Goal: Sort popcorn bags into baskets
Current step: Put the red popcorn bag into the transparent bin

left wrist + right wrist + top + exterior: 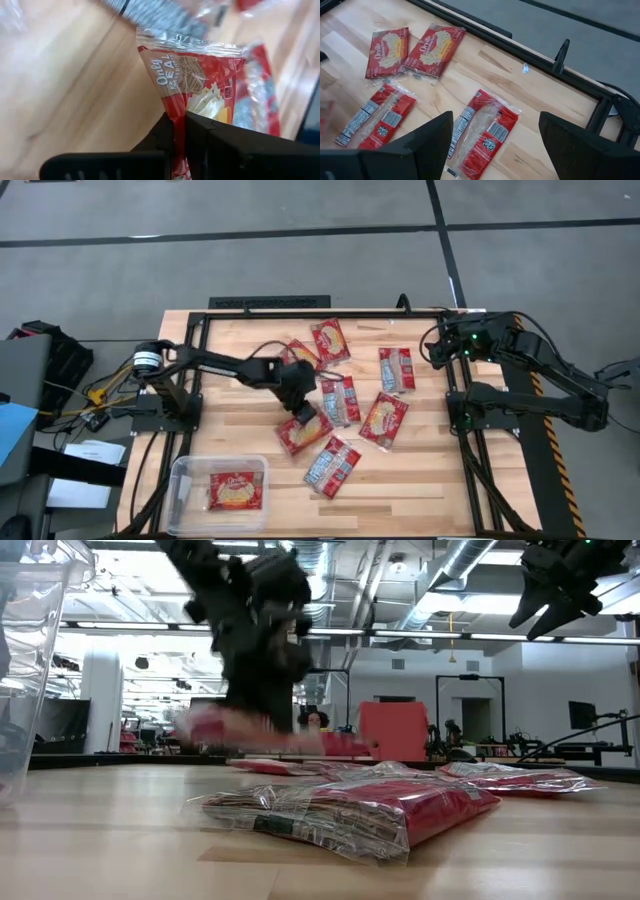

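Note:
My left gripper (299, 408) is over the middle of the table, shut on the edge of a red popcorn bag (306, 430). In the left wrist view the two dark fingers (210, 145) pinch that popcorn bag (192, 80) tightly, with the wood beneath it. In the low view this gripper (262, 690) appears blurred, with a red smear below it. Several more popcorn bags lie around, among them one at the back (330, 340), one to the right (384, 418) and one nearer the front (332, 465). The clear basket (190, 472) at the front left holds one bag (236, 490). My right gripper (447, 346) waits open at the back right.
A black metal frame (300, 311) borders the table's back and sides. In the right wrist view, bags (387, 52) lie on the wood near the frame rail (520, 47). The nearest bag (370, 810) lies flat in the low view. Cables and boxes sit off the left edge.

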Available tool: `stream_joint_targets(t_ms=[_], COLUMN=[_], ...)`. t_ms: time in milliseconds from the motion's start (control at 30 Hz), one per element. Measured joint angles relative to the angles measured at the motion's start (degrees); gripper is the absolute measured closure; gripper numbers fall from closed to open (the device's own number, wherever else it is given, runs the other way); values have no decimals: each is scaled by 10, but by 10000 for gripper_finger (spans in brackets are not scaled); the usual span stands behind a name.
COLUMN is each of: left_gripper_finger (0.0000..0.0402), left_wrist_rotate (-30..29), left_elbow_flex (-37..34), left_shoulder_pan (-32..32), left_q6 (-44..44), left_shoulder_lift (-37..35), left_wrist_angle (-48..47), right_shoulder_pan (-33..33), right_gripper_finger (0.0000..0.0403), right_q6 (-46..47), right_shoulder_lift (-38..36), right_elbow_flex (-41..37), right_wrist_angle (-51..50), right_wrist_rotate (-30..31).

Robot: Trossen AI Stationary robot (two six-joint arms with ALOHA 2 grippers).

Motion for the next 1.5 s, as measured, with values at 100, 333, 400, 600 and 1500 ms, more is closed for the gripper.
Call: stream_joint_targets(t_ms=[100,333,400,600,1500], left_gripper_finger=[399,399,399,395,395], left_wrist_rotate=[-2,10,-2,-79,-125], left_elbow_flex=[68,264,314,353,84], left_shoulder_pan=[2,-13,-26,-106,-426], left_q6=[58,177,199,149,-170], left_shoulder_lift=[-8,-10,-13,-75,-202], left_wrist_angle=[-88,-353,-424,-488,-385], right_shoulder_pan=[0,0,0,0,0], right_gripper_finger=[86,86,86,86,86], right_q6=[-6,-10,-10,-10,-4], right_shoulder_lift=[0,0,0,0,24], right_elbow_flex=[0,0,0,0,0], right_wrist_angle=[0,0,0,0,1], right_wrist_rotate=[0,0,0,0,0])
